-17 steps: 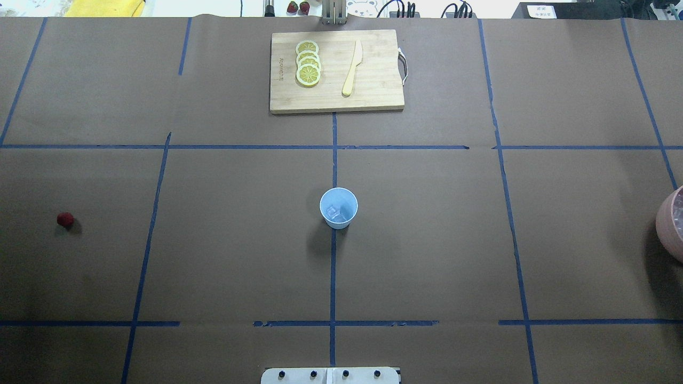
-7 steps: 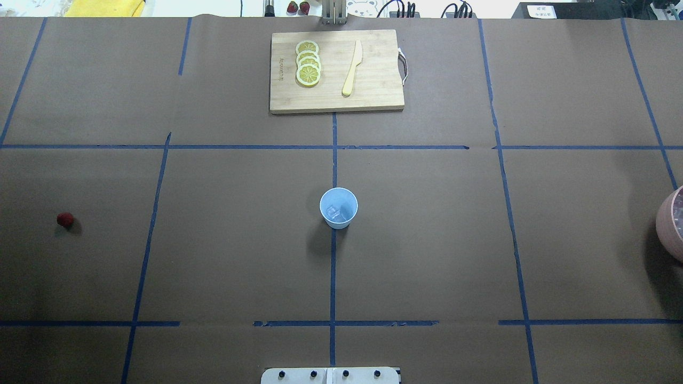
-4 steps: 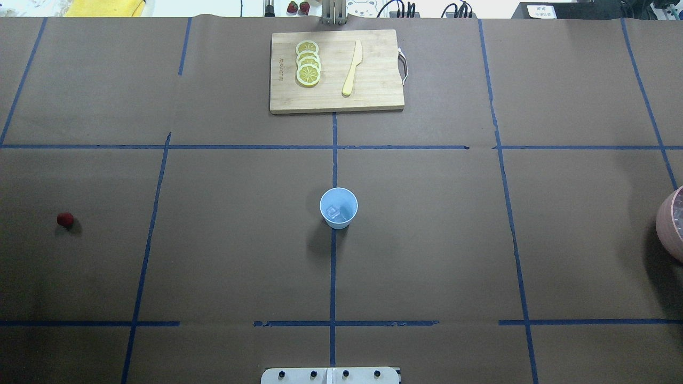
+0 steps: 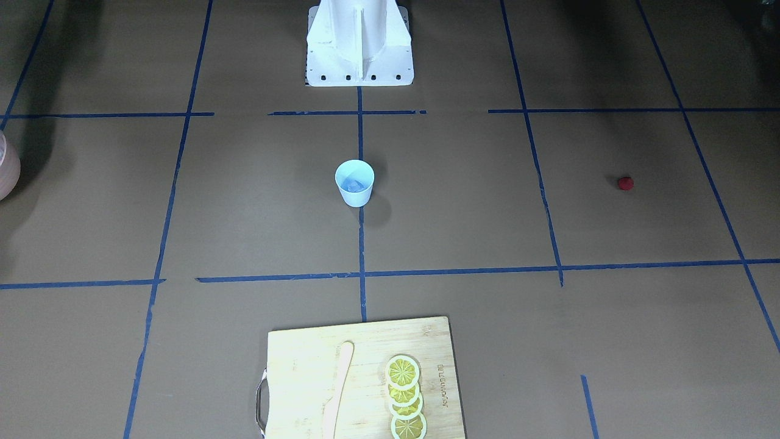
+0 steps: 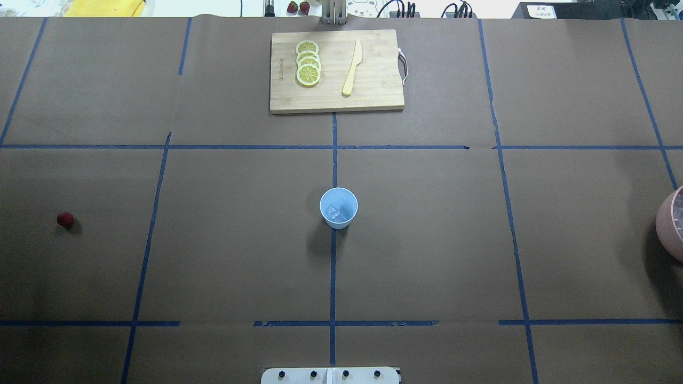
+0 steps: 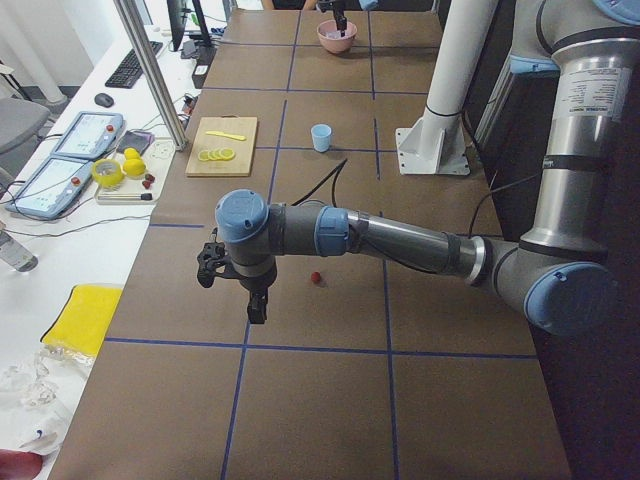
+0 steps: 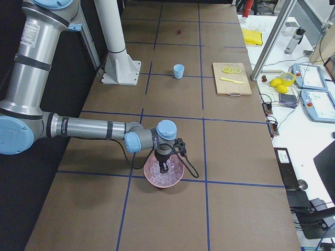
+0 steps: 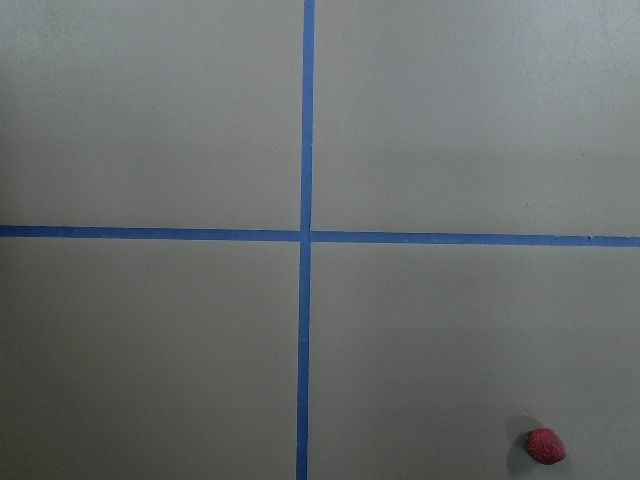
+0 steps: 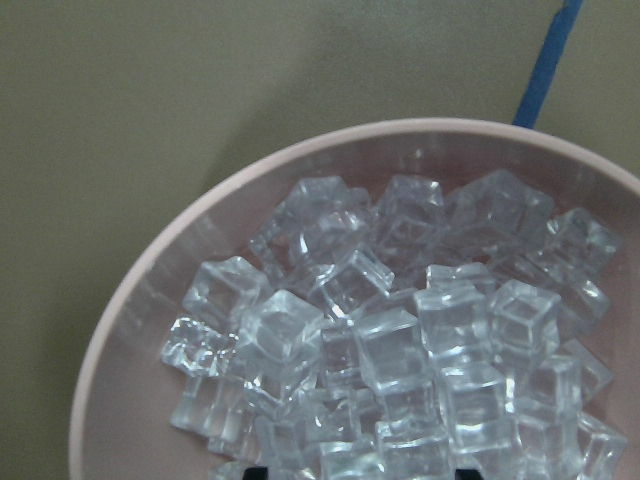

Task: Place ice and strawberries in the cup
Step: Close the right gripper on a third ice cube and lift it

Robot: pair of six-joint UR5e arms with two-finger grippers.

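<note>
Cup is upright mid-table with some ice in it. Strawberry lies on the paper, well off the cup's robot-left side, nothing touching it. Left gripper hangs near the berry, on the side away from the cup; we can't tell how wide its claw stands. Right gripper is over the pink bowl, well off the cup's robot-right side, above a heap of cubes; we can't tell its claw state either. Cutting board with lemon slices and wooden knife sits beyond the cup, away from the base.
</note>
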